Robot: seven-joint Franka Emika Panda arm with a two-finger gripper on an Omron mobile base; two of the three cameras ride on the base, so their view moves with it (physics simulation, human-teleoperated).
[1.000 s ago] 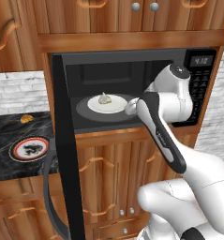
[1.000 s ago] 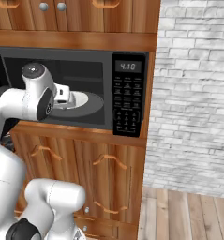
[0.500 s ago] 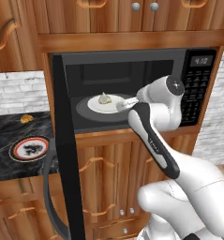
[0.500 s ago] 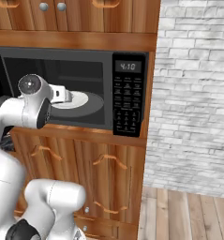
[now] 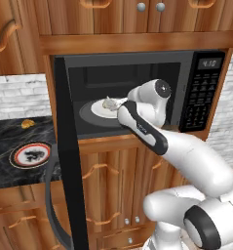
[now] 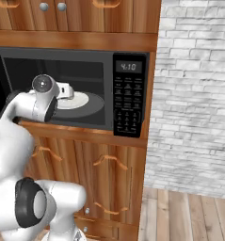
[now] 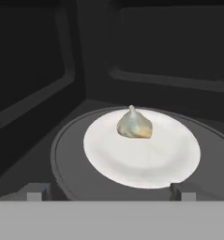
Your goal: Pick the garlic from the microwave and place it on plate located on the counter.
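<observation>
In the hand view, two small light grey fingertips (image 7: 34, 192) are seen at the bottom edge, set wide apart, one at lower left and one at lower right; the gripper (image 7: 108, 193) is spread and nothing is held or touched between its tips. Just beyond the tips, a white plate (image 7: 169, 161) is seen lying on the round grey turntable (image 7: 66, 154). The garlic (image 7: 134, 125) is found on the far half of that white plate, its pointed tip upward, ahead of the gap between the tips and apart from both.

In the left base view, the arm is seen reaching from the lower right into the open microwave (image 5: 186, 63), with the hand at the near edge of the white plate (image 5: 99, 110). The garlic (image 5: 108, 102) is seen just beside the end of the hand; whether it is touched cannot be told from this view. The microwave door (image 5: 69, 161) is swung out to the left, standing edge-on.

In the right base view, the hand is seen inside the cavity over the white plate (image 6: 88, 99), with the keypad (image 6: 128, 106) and display (image 6: 128, 67) to the right.

Farther to the left in the left base view, the red-rimmed plate (image 5: 31, 155) is seen lying flat on the counter (image 5: 6, 136), well apart from the garlic. A small orange lump (image 5: 27, 124) is seen behind it on the same counter.
</observation>
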